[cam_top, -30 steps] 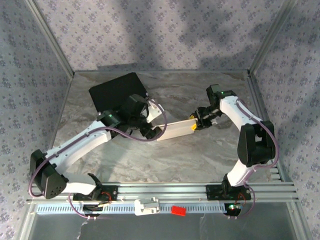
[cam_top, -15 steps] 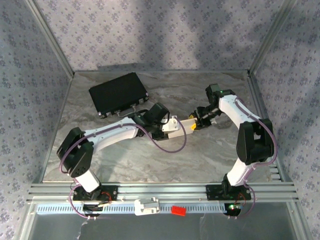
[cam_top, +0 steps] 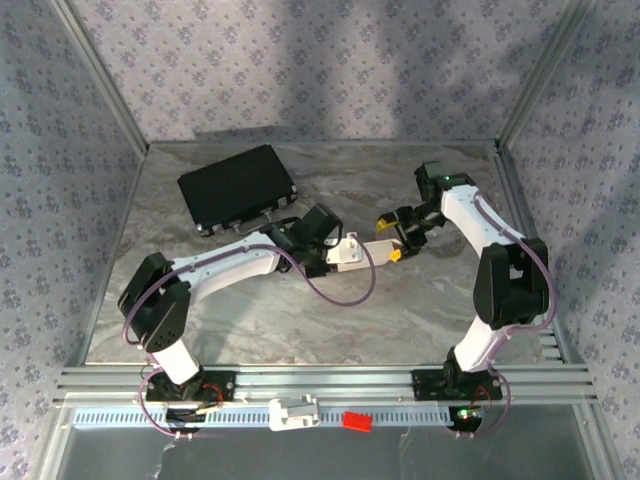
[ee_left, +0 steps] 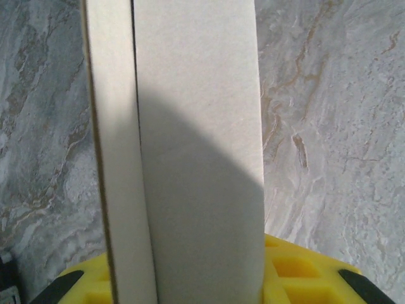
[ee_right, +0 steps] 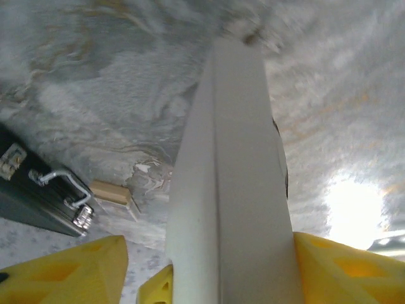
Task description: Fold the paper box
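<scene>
White paper box looks formed into a slim carton; whether end flaps remain, I cannot tell. My left claw grasps it; my right claw sits released around it.

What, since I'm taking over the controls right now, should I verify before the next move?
1. Left tool gripping the paper box: pads lie against both sides, ok.
2. Right tool opened: a gap shows between one finger and the box, ok.
3. Right tool clear of the box: the box lies between its fingers, not ok.
4. Box flaps fully folded: cannot tell.
5. Black case apart from the box: ok.
</scene>
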### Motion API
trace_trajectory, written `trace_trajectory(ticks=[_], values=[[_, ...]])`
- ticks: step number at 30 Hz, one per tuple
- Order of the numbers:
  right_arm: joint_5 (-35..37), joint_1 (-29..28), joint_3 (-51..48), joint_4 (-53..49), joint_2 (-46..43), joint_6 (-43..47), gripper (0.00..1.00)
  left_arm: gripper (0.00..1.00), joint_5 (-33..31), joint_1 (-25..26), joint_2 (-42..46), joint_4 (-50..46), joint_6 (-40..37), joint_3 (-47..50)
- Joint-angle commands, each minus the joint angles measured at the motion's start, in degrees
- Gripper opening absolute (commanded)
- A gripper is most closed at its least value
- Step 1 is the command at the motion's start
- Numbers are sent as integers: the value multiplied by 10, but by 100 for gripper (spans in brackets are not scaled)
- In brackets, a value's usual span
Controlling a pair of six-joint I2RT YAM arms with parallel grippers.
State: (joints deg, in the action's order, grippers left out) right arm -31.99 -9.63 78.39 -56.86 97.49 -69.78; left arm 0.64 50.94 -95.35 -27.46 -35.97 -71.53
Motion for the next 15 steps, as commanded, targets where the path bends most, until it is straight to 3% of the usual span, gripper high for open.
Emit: trace_trajectory(ticks=[1, 3, 8, 10, 15], values=[[76, 12, 59, -14, -53, 210, 70, 21, 65, -19, 53, -73, -1, -9], [110, 10, 56, -8, -90, 312, 70, 22, 77, -27, 70, -95, -2, -2], [98, -21, -33, 89, -199, 530, 62, 25, 126, -57, 113, -136, -3, 36], [130, -60, -49, 96, -213, 608, 58, 26, 133, -62, 121, -144, -8, 49], [98, -101, -60, 103, -204, 737, 56, 26, 140, -74, 115, -170, -19, 57]])
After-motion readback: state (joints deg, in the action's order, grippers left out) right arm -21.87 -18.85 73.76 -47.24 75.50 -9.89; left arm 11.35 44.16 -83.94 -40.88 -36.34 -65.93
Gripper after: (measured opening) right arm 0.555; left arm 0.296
